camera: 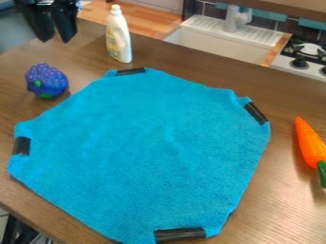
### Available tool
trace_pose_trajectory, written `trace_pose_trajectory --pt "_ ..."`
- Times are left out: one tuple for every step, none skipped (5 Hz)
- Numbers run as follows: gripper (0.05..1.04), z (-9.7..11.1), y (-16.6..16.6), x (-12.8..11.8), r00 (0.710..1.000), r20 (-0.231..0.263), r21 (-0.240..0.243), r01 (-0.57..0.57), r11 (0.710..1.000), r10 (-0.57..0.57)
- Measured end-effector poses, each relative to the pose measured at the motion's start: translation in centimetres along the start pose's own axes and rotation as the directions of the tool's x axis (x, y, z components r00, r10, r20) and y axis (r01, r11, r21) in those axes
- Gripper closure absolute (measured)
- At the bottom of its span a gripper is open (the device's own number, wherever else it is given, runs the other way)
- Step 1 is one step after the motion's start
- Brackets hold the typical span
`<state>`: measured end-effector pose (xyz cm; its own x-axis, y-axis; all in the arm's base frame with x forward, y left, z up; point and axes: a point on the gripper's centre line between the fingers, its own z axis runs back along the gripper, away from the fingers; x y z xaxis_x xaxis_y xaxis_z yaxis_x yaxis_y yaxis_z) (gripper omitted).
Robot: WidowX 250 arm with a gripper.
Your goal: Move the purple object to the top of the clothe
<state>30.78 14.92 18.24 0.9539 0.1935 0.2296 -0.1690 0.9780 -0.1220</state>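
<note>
Gripper: you find your black gripper (55, 40) at the far left of the scene, hanging with its tips downward.
Fingers: you have them spread, with a visible gap between the two.
Purple object: you see a toy bunch of grapes (46, 80), purple-blue and knobbly, with green patches. It rests on the desk (280, 205) at the left, just beside the far-left edge of the cloth and outside it.
Cloth: you have a blue cloth (143, 143) laid flat across the middle of the desk, reaching toward the near edge. Its surface shows slight creases.
Tape: you can locate four black strips on the cloth: one at the far corner (130, 71), one at the right (256, 113), one at the left (21, 146) and one at the near corner (180, 234).
Bottle: you see a white bottle (119, 38) with a label, standing upright on the far part of the desk, near the far corner of the cloth.
Carrot: you see an orange toy carrot (310, 143) lying at the right, apart from the cloth, its green end toward you.
Background: beyond the desk you see a white sink (219, 40) with a pale faucet (237, 19); at the far right is a stove (307, 53) with dark knobs.
</note>
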Motion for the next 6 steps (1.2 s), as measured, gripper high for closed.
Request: trace_pose_trajectory --pt "0.105 -1.1 1.7 -0.3 0.998 -0.040 0.043 0.052 0.998 -0.051" --pt "0.083 -2.2 3.1 -0.5 0.999 -0.023 0.066 0.041 0.997 -0.040" --pt "0.083 -4.1 4.3 -0.7 0.998 -0.054 0.104 0.030 0.994 -0.025" --pt "0.083 -5.2 4.8 -0.4 0.999 -0.048 0.129 0.030 0.991 -0.024" --pt "0.084 -6.4 5.0 -0.1 0.999 -0.048 0.142 0.009 0.990 -0.002" --pt "0.084 -6.7 5.1 0.7 0.999 -0.040 0.129 -0.026 0.991 0.032"
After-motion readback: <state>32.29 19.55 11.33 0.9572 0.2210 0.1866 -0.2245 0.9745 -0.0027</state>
